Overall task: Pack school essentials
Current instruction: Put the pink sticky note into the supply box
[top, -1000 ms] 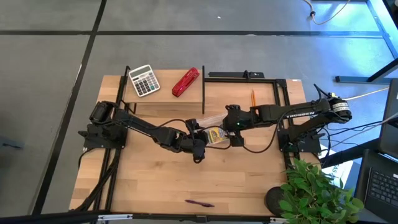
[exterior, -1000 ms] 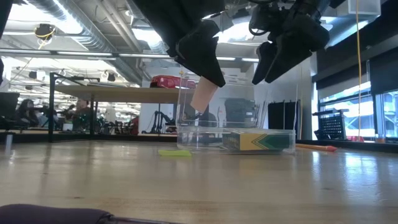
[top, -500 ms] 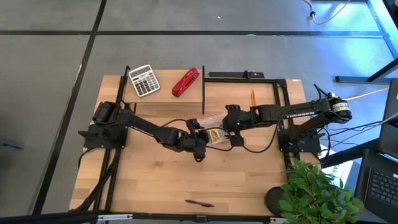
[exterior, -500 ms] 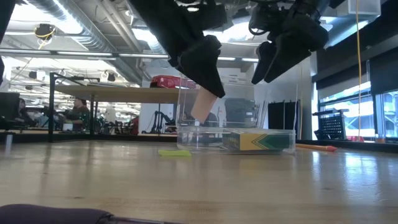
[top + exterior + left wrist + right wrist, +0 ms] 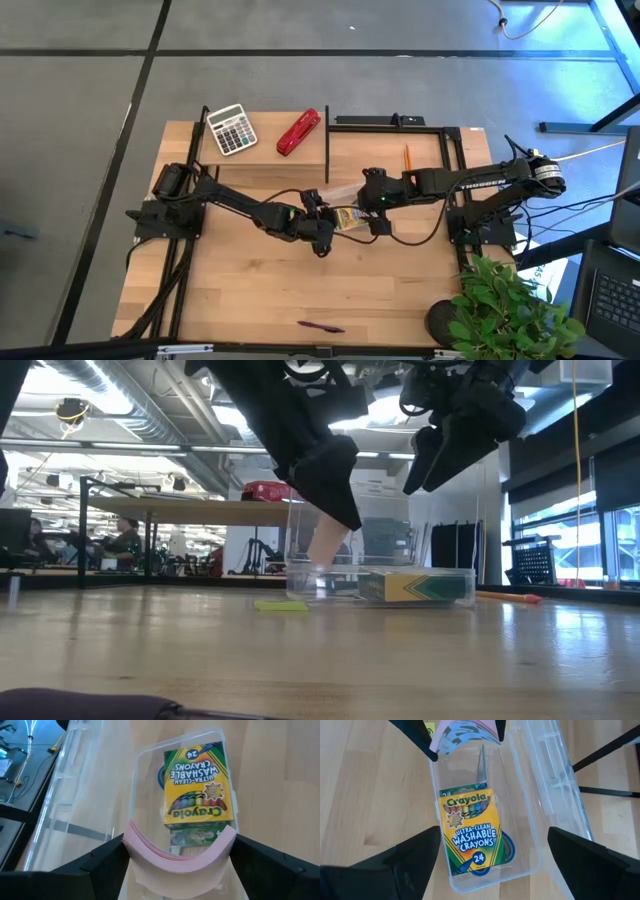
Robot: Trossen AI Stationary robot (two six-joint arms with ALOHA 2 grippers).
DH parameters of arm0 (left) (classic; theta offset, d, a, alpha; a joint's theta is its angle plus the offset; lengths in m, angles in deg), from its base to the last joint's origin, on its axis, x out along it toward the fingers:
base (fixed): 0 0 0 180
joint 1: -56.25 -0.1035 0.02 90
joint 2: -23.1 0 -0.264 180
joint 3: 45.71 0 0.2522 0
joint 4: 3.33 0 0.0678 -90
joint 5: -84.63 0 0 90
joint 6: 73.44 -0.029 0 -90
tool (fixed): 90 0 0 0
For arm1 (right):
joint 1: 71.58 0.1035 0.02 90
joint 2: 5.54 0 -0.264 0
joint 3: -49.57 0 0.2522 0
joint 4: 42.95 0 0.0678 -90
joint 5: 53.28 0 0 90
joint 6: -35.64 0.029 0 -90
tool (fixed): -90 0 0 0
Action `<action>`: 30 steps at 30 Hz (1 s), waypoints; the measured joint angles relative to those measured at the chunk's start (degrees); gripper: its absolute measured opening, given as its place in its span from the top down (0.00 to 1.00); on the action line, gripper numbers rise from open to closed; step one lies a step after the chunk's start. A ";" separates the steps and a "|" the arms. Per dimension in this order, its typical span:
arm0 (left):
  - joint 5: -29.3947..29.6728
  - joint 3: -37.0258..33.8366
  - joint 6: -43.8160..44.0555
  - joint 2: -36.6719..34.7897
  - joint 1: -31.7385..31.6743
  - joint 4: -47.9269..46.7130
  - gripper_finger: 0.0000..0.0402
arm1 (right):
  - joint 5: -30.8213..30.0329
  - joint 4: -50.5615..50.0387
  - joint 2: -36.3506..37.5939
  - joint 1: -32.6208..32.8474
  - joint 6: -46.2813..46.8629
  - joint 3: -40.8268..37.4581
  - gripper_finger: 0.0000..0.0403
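The wooden table [image 5: 250, 290] is carrying everything, and near its middle the clear plastic box [image 5: 520, 810] is sitting directly under both claws, its lid [image 5: 555, 775] lying open beside it. The left claw [image 5: 177, 852] is hanging over one end of the box, its fingers standing wide and squeezing the pink sticky-note pad [image 5: 175, 855] by its edges, so the pad is bowing into a curve between them. The right claw [image 5: 492, 857] is hovering above the other end, gaping and holding nothing. Below the claws, inside the box, the yellow-green crayon box [image 5: 469, 831] is lying flat on top of the blue-handled scissors [image 5: 482, 762]. Beyond the right claw the orange pencil [image 5: 407, 157] is waiting on the table; well in front of the left claw, near the table's edge, the dark purple pen [image 5: 320, 326] is lying. The calculator [image 5: 231, 129] and red stapler [image 5: 298, 132] are sitting on a raised shelf. The bent pad is looking springy to me: released unevenly, it could be flicking out past the box wall or landing on edge against the crayons. The scissors are mostly hidden, only blades and a sliver of blue handle showing, and a yellowish scrap [image 5: 281, 605] by the box is too small to identify.
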 joint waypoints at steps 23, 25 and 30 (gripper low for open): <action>0.01 0.00 0.01 0.00 -0.16 0.00 0.21 | 0.08 0.57 0.00 0.00 0.00 0.00 0.08; 0.01 0.00 0.01 0.00 -0.16 0.00 0.21 | 0.08 0.57 0.00 0.00 -0.01 0.00 0.08; -0.58 0.00 0.02 0.00 -0.33 -1.02 0.21 | 0.08 0.57 0.00 0.00 -0.01 0.00 0.08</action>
